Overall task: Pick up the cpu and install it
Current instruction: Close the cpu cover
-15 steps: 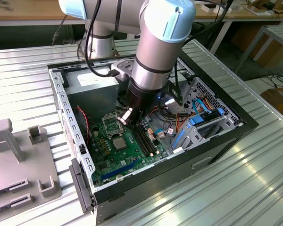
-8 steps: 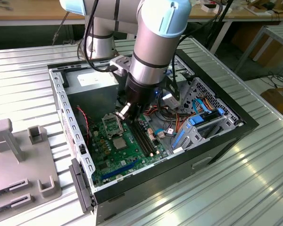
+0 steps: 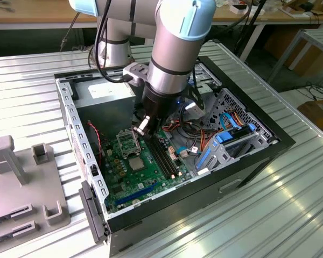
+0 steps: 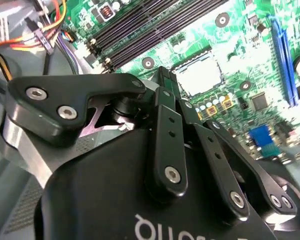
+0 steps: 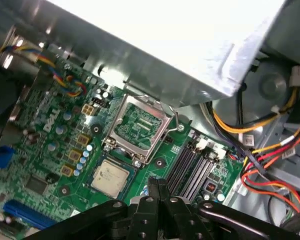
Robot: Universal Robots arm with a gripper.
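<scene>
Grey-topped cpu lies flat, metal face up, on the green motherboard near the clenched pincer.

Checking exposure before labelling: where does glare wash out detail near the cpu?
First wrist view: the pale sheet-metal panel beside the green motherboard is blown out white, the small grey square cpu evenly lit. Second wrist view: glare washes the cpu's top pale.

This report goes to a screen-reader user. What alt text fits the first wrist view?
The cpu lies flat on the green motherboard, beside the opened metal socket frame. The black gripper, fingers together, hangs near it; black memory slots and coloured cables lie alongside.
</scene>
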